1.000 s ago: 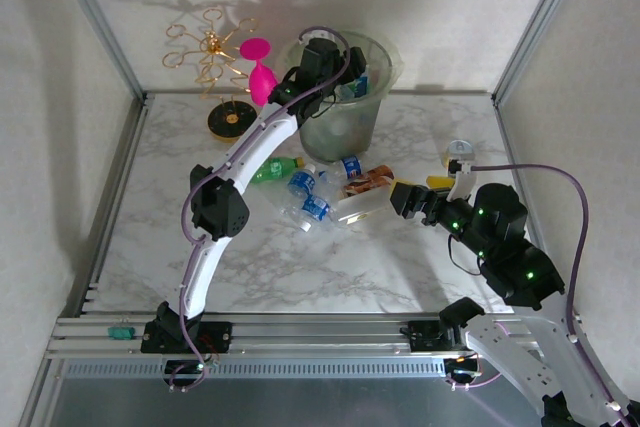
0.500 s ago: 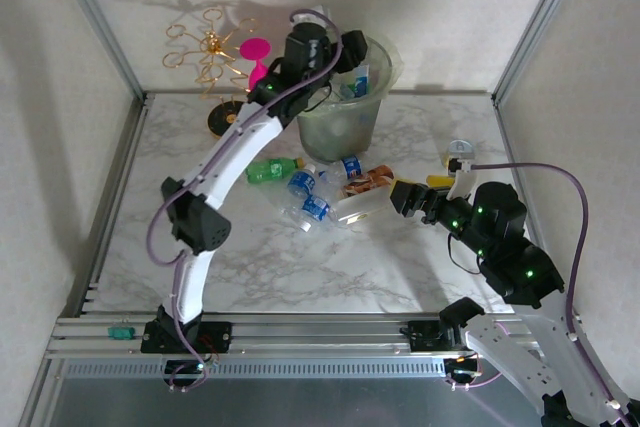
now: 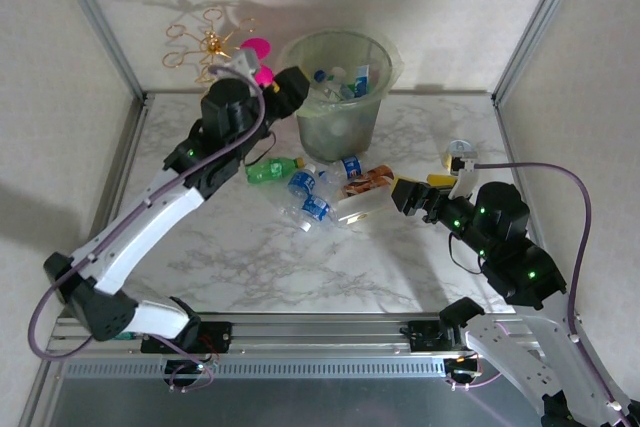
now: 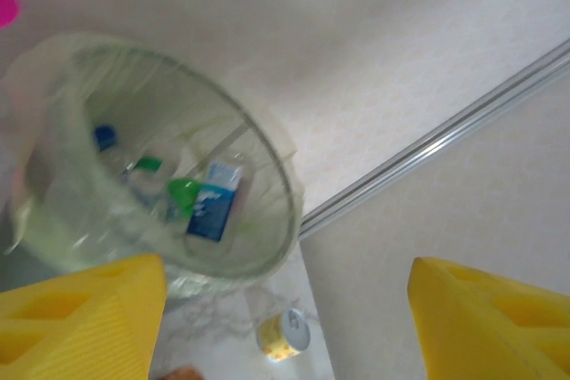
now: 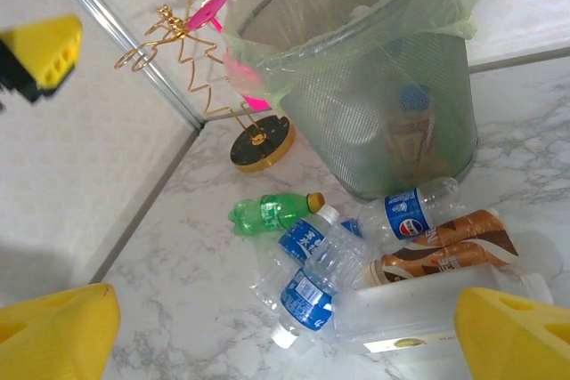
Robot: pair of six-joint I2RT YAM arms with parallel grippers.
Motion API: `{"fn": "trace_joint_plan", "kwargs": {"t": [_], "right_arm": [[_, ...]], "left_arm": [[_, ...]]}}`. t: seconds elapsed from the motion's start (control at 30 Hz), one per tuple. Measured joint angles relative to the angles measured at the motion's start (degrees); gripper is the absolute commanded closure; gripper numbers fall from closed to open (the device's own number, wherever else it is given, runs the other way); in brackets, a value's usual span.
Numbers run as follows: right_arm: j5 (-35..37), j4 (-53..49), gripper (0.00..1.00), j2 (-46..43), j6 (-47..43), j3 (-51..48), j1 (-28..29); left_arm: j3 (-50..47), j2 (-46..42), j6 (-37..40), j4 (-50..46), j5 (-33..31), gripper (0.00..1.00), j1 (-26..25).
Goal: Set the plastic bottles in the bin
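Left gripper [image 3: 292, 87] has swung back off the bin [image 3: 345, 125] to beside its left rim, jaws apart and empty, so the drop looks done. You've got one bin with several bottles inside, count unclear. On the table [image 3: 250, 267] in front lie six plastic bottles [image 3: 315, 209]: one green, three blue-label, one brown-label, one clear. Right gripper [image 3: 405, 194] is wide open beside the clear one, holding still.
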Motion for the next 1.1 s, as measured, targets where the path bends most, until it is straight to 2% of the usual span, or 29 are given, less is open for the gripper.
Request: {"fn": "trace_joint_plan", "kwargs": {"t": [0.13, 0.27, 0.4, 0.57, 0.8, 1.1], "right_arm": [[0.02, 0.04, 0.04, -0.81, 0.04, 0.0, 0.0], [0.04, 0.31, 0.03, -0.9, 0.04, -0.17, 0.0], [0.04, 0.9, 0.03, -0.87, 0.04, -0.55, 0.0], [0.22, 1.36, 0.03, -0.87, 0.07, -0.57, 0.0], [1.6, 1.57, 0.03, -0.9, 0.57, -0.94, 0.0], [3.08, 1.7, 0.03, -0.9, 0.66, -1.14, 0.0]], "left_arm": [[-8.72, -4.96, -4.81, 0.66, 0.09, 0.23, 2.73], [-16.46, -8.72, -12.26, 1.18, 0.31, 0.18, 8.11], [-21.4, -8.76, -20.55, 0.15, 0.44, 0.04, 12.48], [-23.34, -3.45, -28.57, 0.02, 4.52, 0.0, 15.04], [-22.43, 8.52, -37.11, -0.61, 10.93, 0.0, 15.52], [-19.71, 16.94, -44.35, -0.66, 12.98, 0.0, 15.78]]}}
